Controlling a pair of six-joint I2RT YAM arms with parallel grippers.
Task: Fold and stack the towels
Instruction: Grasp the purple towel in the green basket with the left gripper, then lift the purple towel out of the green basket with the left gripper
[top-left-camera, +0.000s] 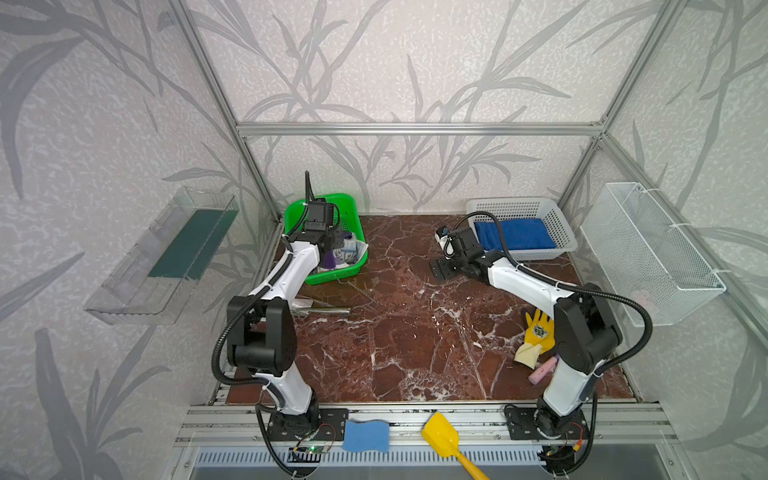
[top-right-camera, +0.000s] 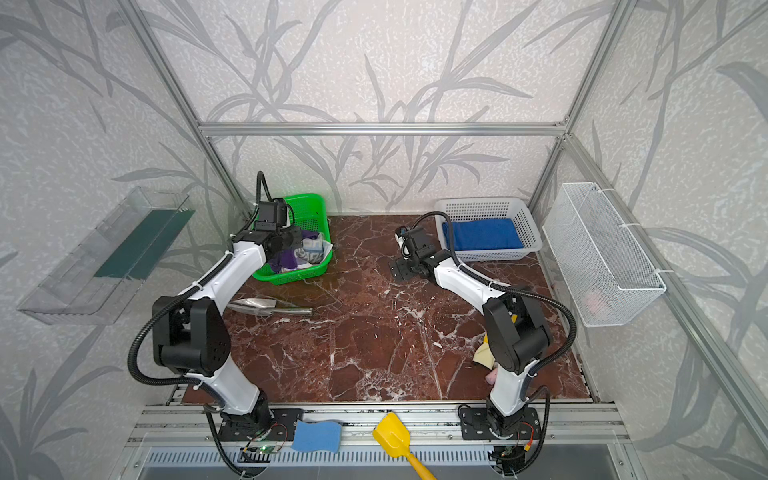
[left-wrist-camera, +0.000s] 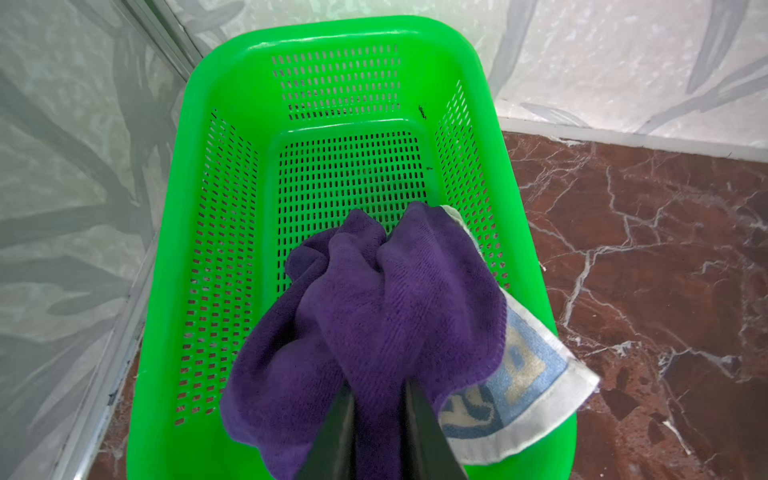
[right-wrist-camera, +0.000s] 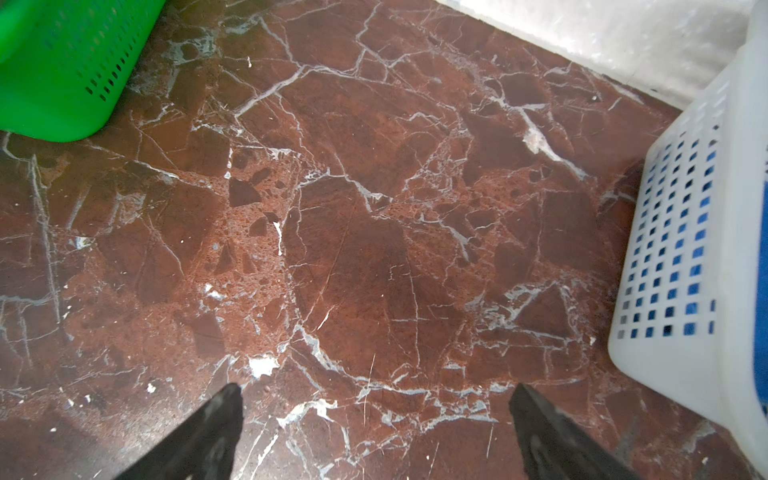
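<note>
Red-brown marble tabletop: the left gripper pinches the crumpled purple towel inside the green basket, the lettered cream towel touching it over the rim; the right gripper, jaws spread wide, hovers over bare marble beside the white basket holding the folded blue towel

Blue towel lies folded — inside the white basket.

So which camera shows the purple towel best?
The left wrist view: the purple towel sits large in the lower middle of the frame, bunched between the fingers of the left tool in the green basket. Both top views show only a small purple patch beside the left arm. The right wrist view misses it.
</note>
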